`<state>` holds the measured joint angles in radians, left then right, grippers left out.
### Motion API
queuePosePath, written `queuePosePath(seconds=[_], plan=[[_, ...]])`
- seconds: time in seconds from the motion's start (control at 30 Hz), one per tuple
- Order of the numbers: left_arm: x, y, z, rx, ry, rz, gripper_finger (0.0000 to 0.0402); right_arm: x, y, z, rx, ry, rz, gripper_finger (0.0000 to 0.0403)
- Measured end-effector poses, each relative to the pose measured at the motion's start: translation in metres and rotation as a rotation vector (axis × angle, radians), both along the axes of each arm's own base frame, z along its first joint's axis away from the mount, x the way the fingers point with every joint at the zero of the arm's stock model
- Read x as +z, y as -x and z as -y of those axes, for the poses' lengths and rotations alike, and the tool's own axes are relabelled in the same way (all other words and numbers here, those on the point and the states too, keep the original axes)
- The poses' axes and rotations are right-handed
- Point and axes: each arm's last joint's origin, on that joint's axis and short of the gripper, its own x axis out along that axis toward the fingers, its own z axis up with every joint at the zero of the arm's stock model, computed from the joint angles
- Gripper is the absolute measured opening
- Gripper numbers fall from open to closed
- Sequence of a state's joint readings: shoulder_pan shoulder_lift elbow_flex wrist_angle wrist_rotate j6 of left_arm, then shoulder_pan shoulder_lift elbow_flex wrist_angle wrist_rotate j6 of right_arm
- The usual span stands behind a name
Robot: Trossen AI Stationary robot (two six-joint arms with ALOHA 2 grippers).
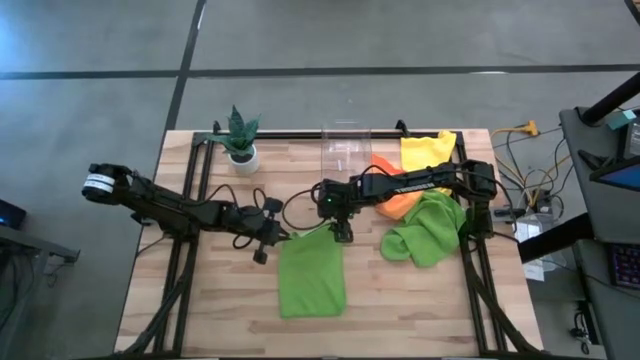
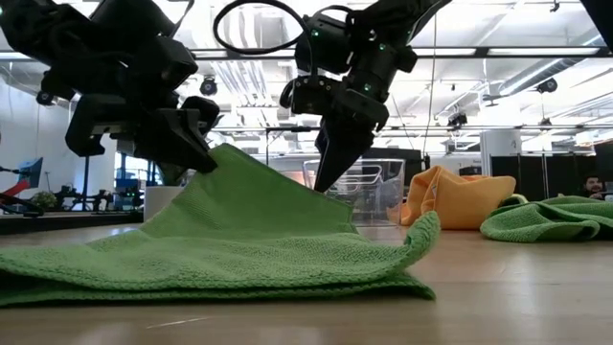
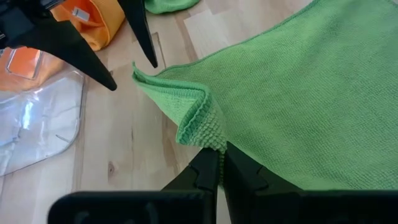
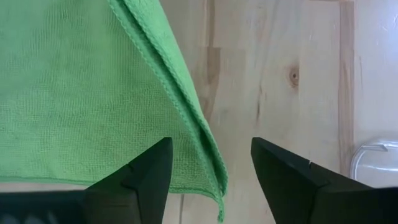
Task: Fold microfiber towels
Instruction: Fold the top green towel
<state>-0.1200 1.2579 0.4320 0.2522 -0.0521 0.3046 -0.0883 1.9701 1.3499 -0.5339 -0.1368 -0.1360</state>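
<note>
High view, towel: folded lime green microfiber towel (image 1: 311,273) flat on the pale wooden plank table (image 1: 200,310), in front of the clear plastic bin (image 1: 346,150).
High view, grippers: left gripper (image 1: 268,238) at the towel's far left corner, right gripper (image 1: 341,232) at its far right corner; finger state too small to read here.
High view, other cloths: crumpled second lime green towel (image 1: 425,228) right of the folded one; orange towel (image 1: 397,200) partly hidden under the right arm; yellow towel (image 1: 427,149) beside the bin, partly covered.
Low view: left corner of the folded towel lifted off the table, fingertips hidden in the fabric; right fingers pointing down behind the raised edge, tips cut off by it.
Left wrist view: fingers (image 3: 205,171) pressed together, pinching the bunched towel corner.
Right wrist view: fingers (image 4: 146,171) spread wide, towel edge between them, not gripped.
</note>
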Motion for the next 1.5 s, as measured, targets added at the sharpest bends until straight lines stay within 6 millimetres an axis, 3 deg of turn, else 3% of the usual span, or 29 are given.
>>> queuePosePath(seconds=[0.37,0.63,0.87,1.03,1.27,1.5], plan=[[0.001,0.0,0.0,0.002,0.003,0.003,0.0,-0.003,0.001,-0.004,0.031,0.014,-0.011,0.019],[0.009,0.002,-0.001,0.01,0.006,0.044,0.0,0.001,-0.004,-0.031,0.017,0.25,-0.019,0.0187],[0.012,0.004,-0.001,0.011,0.006,0.052,0.0,-0.013,-0.001,-0.034,-0.028,0.17,-0.085,0.018],[0.011,0.004,-0.001,0.011,0.005,0.049,0.0,-0.013,-0.001,-0.034,-0.028,0.161,-0.096,0.0136],[0.011,0.004,-0.001,0.01,0.006,0.048,0.0,-0.012,-0.001,-0.036,-0.027,0.113,-0.092,0.0023],[0.006,0.006,-0.002,0.041,-0.025,-0.005,0.0,-0.004,0.001,-0.035,-0.062,0.104,-0.072,0.001]])
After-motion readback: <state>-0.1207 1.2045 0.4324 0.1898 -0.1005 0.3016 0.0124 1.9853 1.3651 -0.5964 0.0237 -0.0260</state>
